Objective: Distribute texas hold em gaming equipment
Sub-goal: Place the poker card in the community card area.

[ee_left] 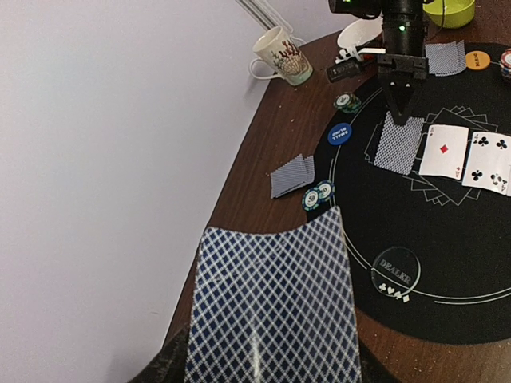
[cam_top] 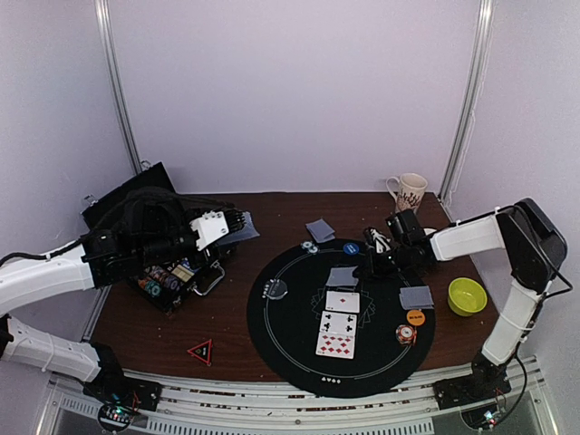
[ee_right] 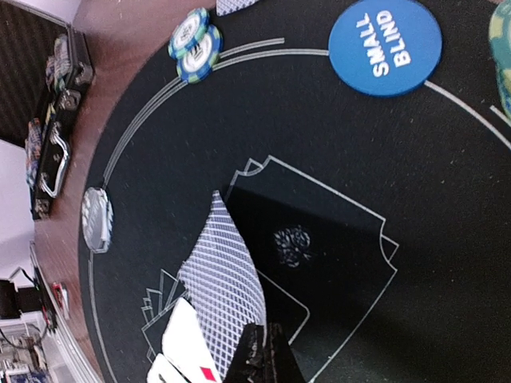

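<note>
My left gripper [cam_top: 225, 227] [ee_left: 263, 369] is shut on a stack of blue-backed playing cards [ee_left: 275, 303] at the table's left, above the wood. My right gripper [cam_top: 366, 265] [ee_right: 269, 351] is shut, pinching the edge of a face-down card [ee_right: 227, 291] [ee_left: 397, 142] that bows up from the black mat [cam_top: 290, 362]. Below it on the mat lie three face-up cards [cam_top: 338, 323]. Face-down pairs [cam_top: 320, 229] [cam_top: 416, 296] lie at two seats. Also out are a blue small-blind button [ee_right: 386, 46], an orange button [cam_top: 415, 317], a clear dealer button [ee_left: 395, 271] and chips [ee_right: 196, 44] [cam_top: 406, 334].
An open chip case [cam_top: 168, 276] sits under my left arm. A patterned mug [cam_top: 410, 190] stands at the back right and a green bowl [cam_top: 467, 295] at the right edge. A small red triangle [cam_top: 201, 351] lies near the front left.
</note>
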{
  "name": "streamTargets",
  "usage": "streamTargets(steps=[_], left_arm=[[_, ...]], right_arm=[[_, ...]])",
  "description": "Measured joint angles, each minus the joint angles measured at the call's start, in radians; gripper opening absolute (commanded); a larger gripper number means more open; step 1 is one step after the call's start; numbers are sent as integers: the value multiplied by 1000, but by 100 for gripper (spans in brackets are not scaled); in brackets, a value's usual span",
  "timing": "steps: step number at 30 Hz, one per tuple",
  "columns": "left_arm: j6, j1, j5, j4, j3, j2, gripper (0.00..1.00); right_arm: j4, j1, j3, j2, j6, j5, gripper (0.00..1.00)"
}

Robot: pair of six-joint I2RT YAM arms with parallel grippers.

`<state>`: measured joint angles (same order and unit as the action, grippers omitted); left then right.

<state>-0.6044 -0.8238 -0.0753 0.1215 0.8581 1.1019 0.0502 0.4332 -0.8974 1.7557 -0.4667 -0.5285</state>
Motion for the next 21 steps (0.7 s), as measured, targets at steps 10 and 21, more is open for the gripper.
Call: streamTargets(steps=[10, 21], left_arm=[[0, 0, 0, 0, 0, 0, 52], [0, 0, 0, 0, 0, 0, 52]], right_arm=[[-90, -6, -37, 44, 80, -18, 0], [-129, -6, -48, 58, 93, -13, 27]])
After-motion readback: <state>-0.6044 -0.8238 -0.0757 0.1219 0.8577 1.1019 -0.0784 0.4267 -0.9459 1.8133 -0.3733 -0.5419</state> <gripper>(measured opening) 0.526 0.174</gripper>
